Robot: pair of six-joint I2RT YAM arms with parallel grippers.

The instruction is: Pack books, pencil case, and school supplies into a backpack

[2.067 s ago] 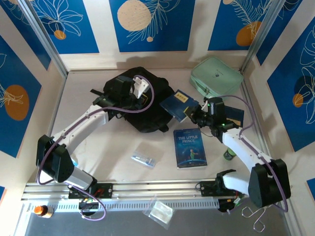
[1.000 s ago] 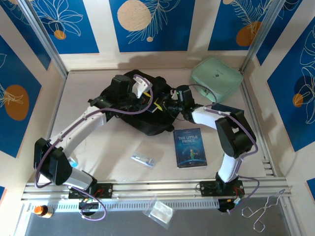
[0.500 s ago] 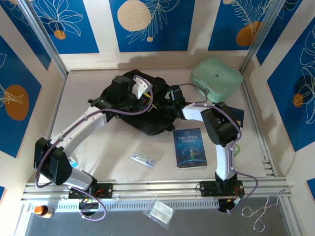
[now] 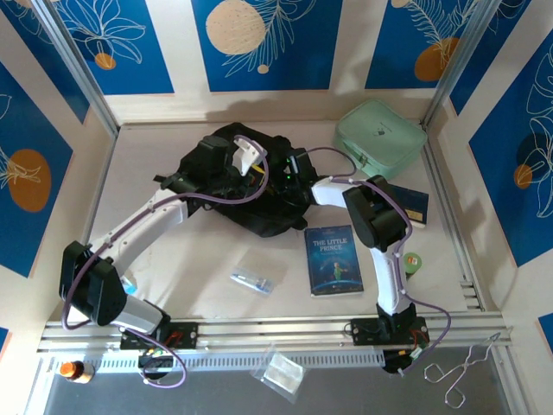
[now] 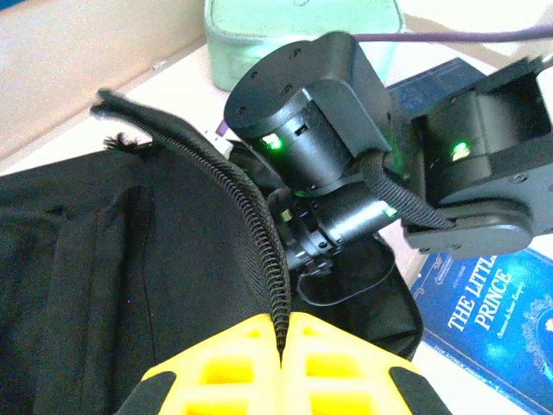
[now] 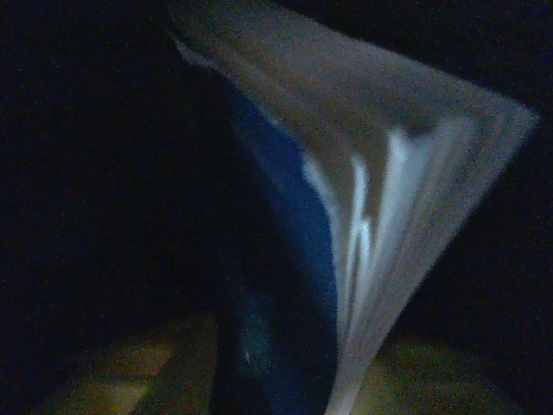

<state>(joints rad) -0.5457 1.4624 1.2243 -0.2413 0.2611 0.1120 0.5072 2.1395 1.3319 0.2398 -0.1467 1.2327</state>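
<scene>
- Enclosure: the walls carry blue panels with white leaf drawings. The tabletop (image 4: 173, 259) is pale beige.
- The backpack (image 4: 259, 216) lies at the middle rear of the tabletop. It is black, and its zip mouth gapes towards the right arm.
- Left end effector (image 5: 283, 346): the yellow fingers are pressed together, pinching the zip edge of the backpack.
- Right end effector (image 6: 276, 385): it sits inside the backpack mouth, in the dark. A small book (image 6: 294, 259) with a blue cover and white page edges stands between its fingers. Whether the fingers clamp the book or stand off it cannot be told.
- From the left wrist camera, the right arm's wrist (image 5: 315, 121) reaches down into the opening, just beside the pinched zip edge.
- The Little Prince book (image 4: 334, 259) lies flat and face up, just in front of the backpack.
- A navy book (image 4: 408, 206) lies further right, partly under the right arm. It is near the mint-green case (image 4: 380, 136) in the rear right corner.
- The pencil case (image 4: 252, 280) lies flat on the tabletop in front of the backpack. It is left of the Little Prince book and well apart from both end effectors.
</scene>
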